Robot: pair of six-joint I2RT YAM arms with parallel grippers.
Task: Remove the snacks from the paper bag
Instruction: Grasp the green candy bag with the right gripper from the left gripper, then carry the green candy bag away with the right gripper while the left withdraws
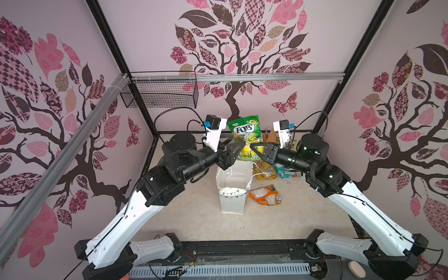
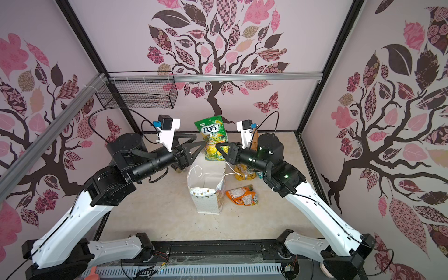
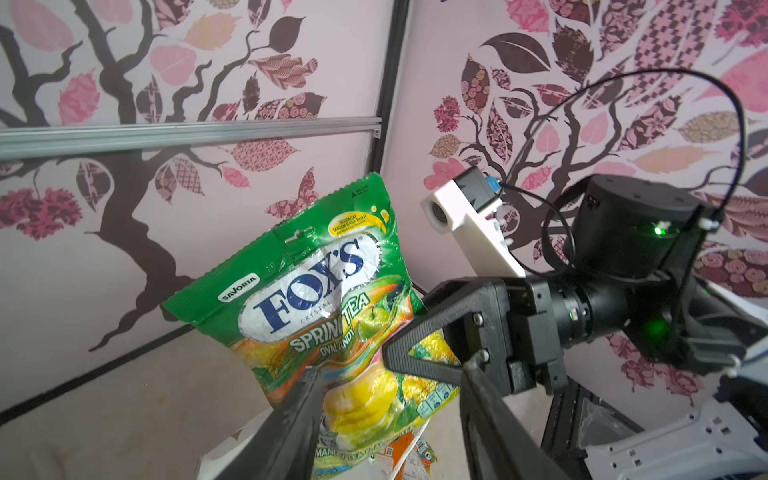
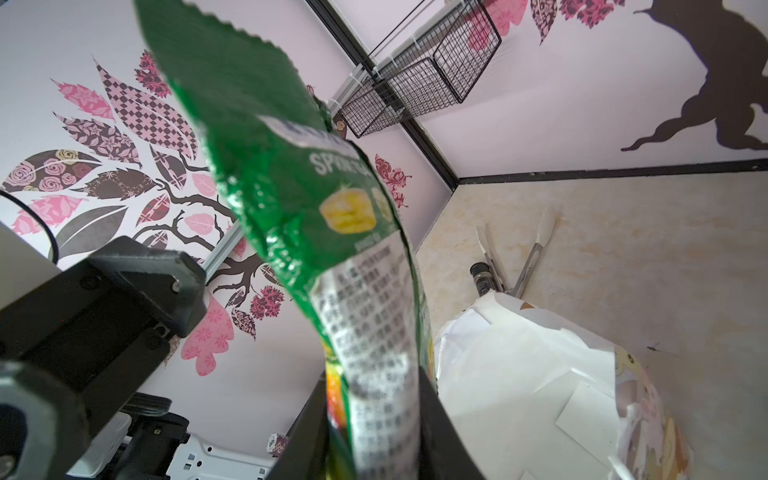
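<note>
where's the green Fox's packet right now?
Centre of both top views: the green packet is held aloft over the paper bag's far edge, its lower end clamped in the right gripper.

In both top views my left gripper (image 1: 239, 141) and my right gripper (image 1: 252, 146) cover both sides of the lower half of the green-and-yellow packet (image 1: 244, 131), so the pinch itself is hidden there. In the right wrist view the packet's top is cut by the picture's edge and its small print is blurred (I cannot read it). My right arm (image 1: 291, 161) hides most of the teal packet (image 1: 282, 174). The near wall of the paper bag (image 1: 231, 203) hides its bottom.
</note>
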